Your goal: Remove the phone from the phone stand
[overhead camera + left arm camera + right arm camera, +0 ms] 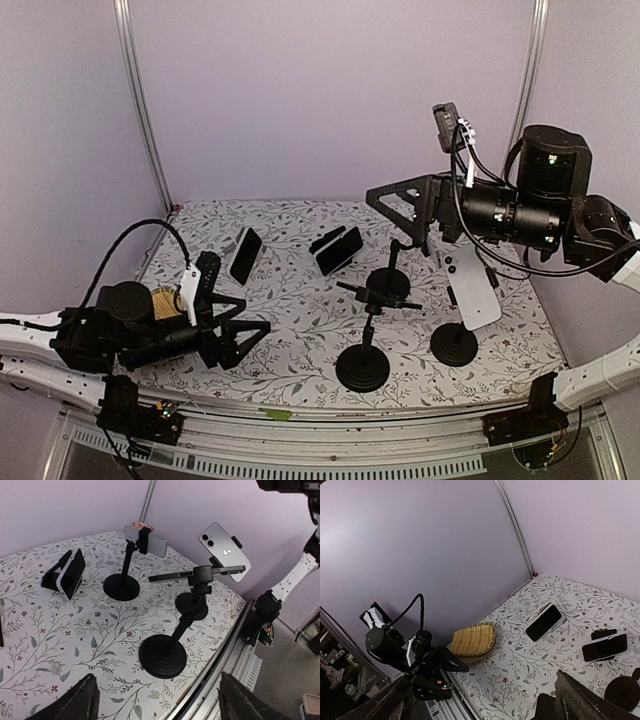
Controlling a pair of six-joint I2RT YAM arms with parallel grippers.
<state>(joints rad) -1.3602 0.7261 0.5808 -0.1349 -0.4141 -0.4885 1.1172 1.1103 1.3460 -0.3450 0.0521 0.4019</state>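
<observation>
Currently left tool (248,342) wide open, empty, right tool (393,218) likewise, touching nothing.

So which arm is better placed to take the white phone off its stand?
Right. The right hand, open, hangs high, close to the white phone. The left hand sits low at the far left, with another stand between.
</observation>
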